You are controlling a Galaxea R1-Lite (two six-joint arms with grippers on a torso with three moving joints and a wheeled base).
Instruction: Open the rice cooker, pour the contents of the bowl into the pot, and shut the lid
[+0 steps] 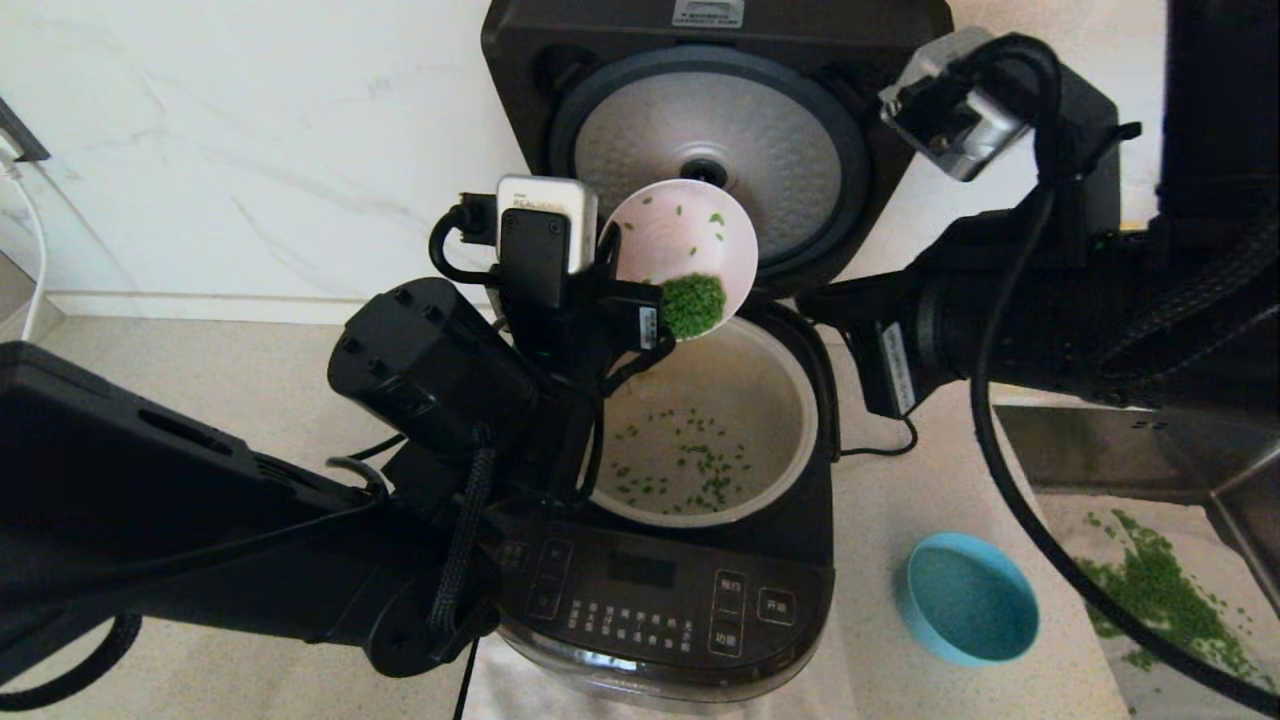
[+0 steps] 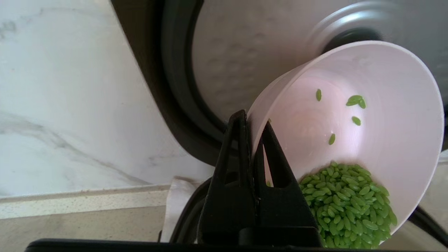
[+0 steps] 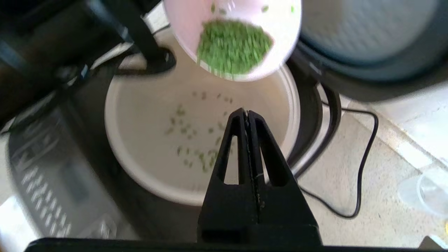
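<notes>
Most grains (image 1: 693, 305) remain in bowl (image 1: 683, 240), few scattered in pot (image 1: 800, 400) | lid (image 1: 710, 150) raised, 12 o'clock of pot | left gripper (image 2: 252, 140) clamps tilted bowl's rim over pot's 12 o'clock edge | right gripper (image 3: 247, 115) pinched closed, empty, above pot | I judge pour underway; emptying, lid closing left

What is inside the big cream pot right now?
Scattered green grains lie on the floor of the pot. Its far-left part is hidden behind the left pincer, which holds the tilted pink bowl above it.
</notes>
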